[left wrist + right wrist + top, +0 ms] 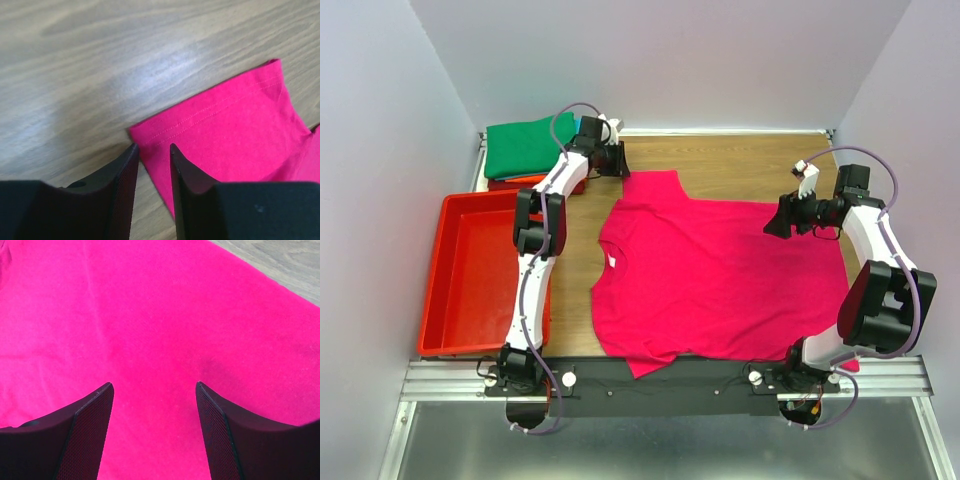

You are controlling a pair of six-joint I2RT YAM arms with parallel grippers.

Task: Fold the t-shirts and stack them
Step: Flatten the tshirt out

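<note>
A magenta-pink t-shirt (710, 280) lies spread flat on the wooden table, neck to the left. My left gripper (623, 165) is at the shirt's far sleeve (235, 125). In the left wrist view this gripper (153, 147) is open, a narrow gap between its fingers, and the sleeve's corner lies flat on the wood below them, not pinched. My right gripper (772, 225) hovers over the shirt's right edge. In the right wrist view it (153, 385) is open wide above smooth pink cloth (150, 315). A folded green t-shirt (525, 147) tops a stack at the back left, with a red folded edge (525, 182) under it.
A red plastic tray (470, 280) stands at the left, beside the left arm. Bare wood (740, 160) shows behind the shirt. White walls close in the table on three sides, and a metal rail (660, 385) carries the arm bases in front.
</note>
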